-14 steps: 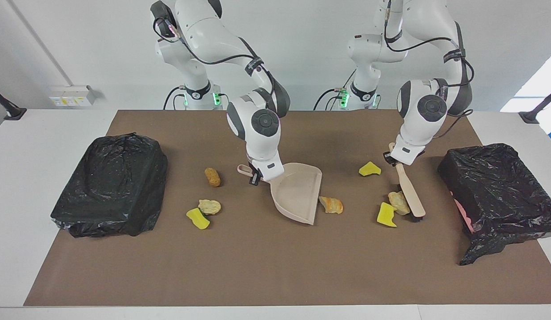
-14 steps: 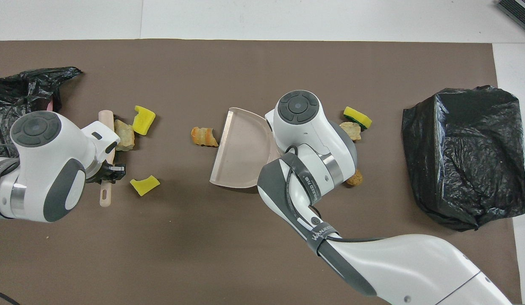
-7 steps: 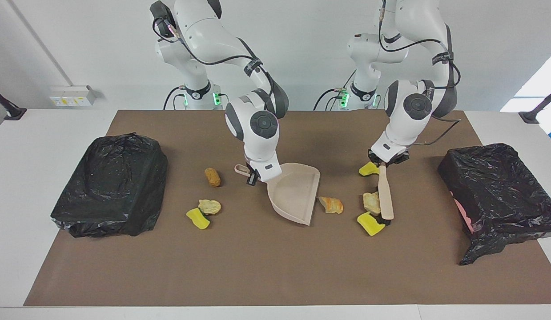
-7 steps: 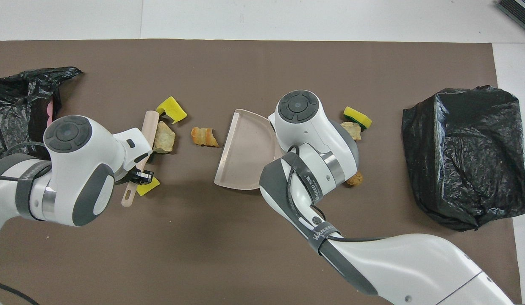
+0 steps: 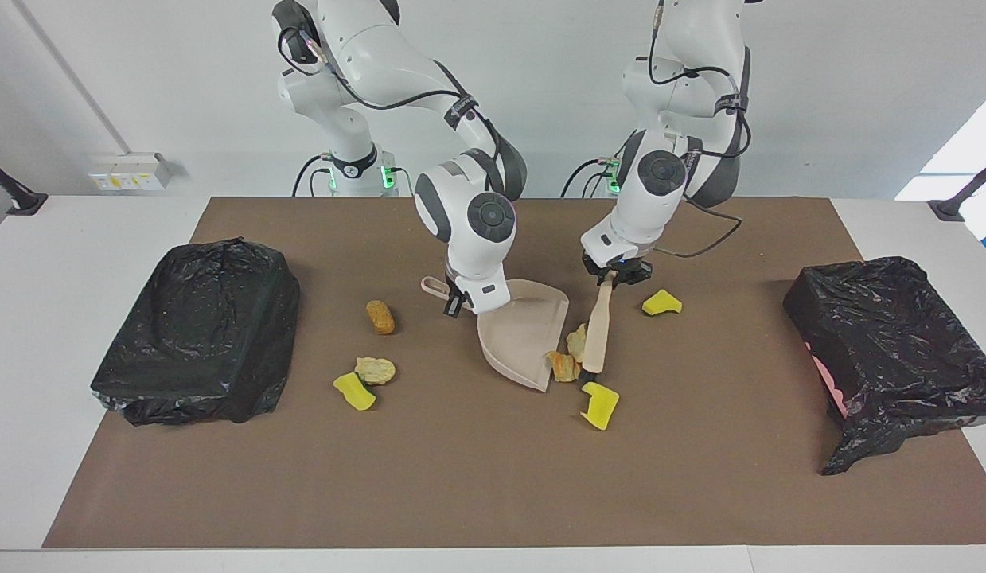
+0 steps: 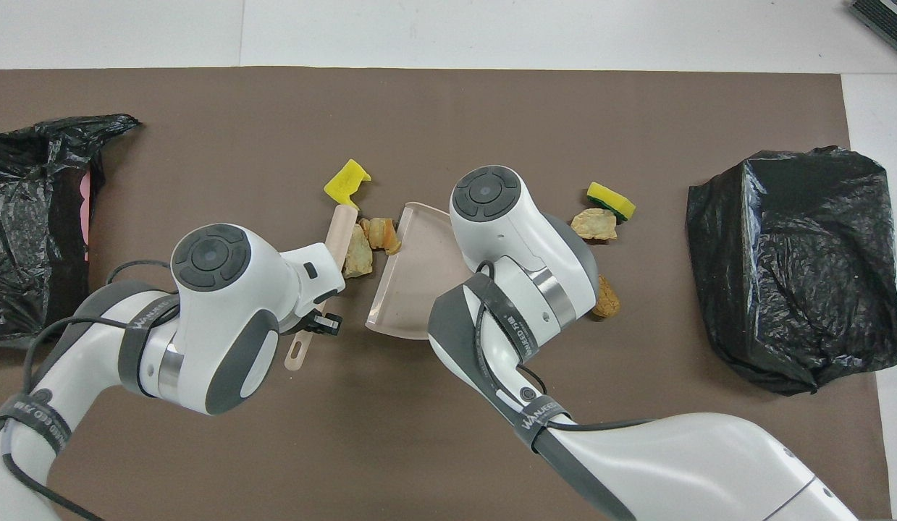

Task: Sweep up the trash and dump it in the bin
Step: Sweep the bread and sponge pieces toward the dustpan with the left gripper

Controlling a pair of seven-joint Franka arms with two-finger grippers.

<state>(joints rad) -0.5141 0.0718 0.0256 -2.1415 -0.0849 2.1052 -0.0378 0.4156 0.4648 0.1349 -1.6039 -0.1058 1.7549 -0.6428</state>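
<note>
Facing view: your left gripper (image 5: 617,278) has its fingers clamped on the hand brush (image 5: 596,338), long axis twelve-to-six; two bread-like lumps (image 5: 569,356) lie at its nine o'clock, touching the dustpan (image 5: 524,338) lip. Right gripper (image 5: 459,302) fingers pinch the dustpan handle.

Overhead view: the lumps sit at the brush's three o'clock, and a yellow sponge chunk (image 6: 345,182) lies loose at twelve.
</note>
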